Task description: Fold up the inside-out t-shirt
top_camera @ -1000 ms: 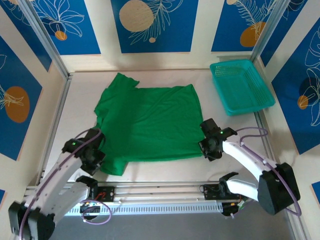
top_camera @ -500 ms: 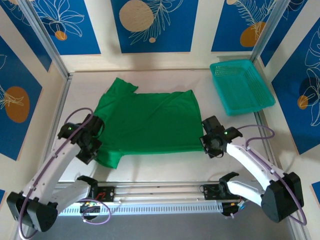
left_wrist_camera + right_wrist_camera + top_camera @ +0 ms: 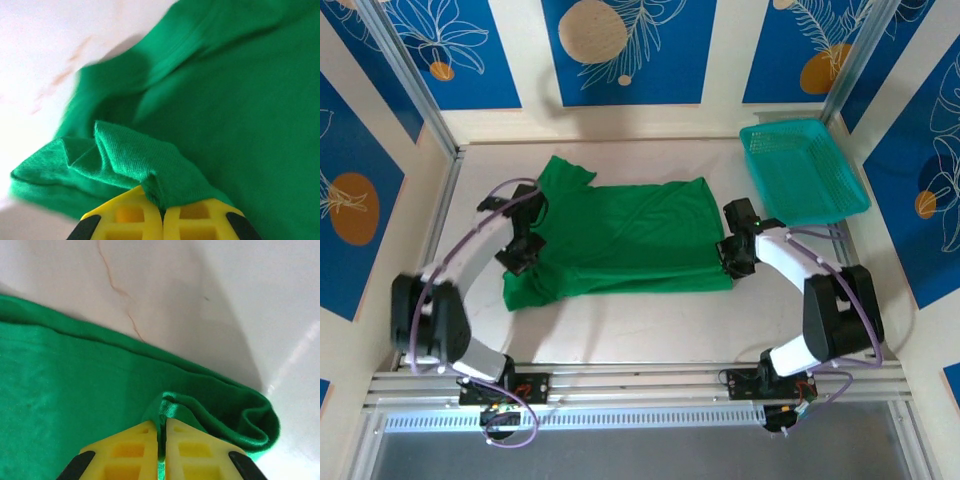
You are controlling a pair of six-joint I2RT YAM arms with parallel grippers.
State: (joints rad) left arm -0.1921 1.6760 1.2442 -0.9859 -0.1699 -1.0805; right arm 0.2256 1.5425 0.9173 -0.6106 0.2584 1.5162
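Observation:
The bright green inside-out t-shirt lies across the middle of the table, its near part doubled over toward the back. My left gripper sits at the shirt's left edge, by the sleeve. In the left wrist view my left gripper has its yellow fingers pressed together on a bunched fold of the t-shirt. My right gripper is at the shirt's right edge. Seen from the right wrist, my right gripper pinches a small ridge of the t-shirt in a thin gap.
A teal mesh basket stands at the back right, close to my right arm. Metal frame rails run along the left and right table edges. Bare white table lies beyond the shirt's folded edge.
Both grippers have moved away from the arm bases toward the back of the table, carrying the shirt's near hem over its body. The shirt now looks shorter front to back.

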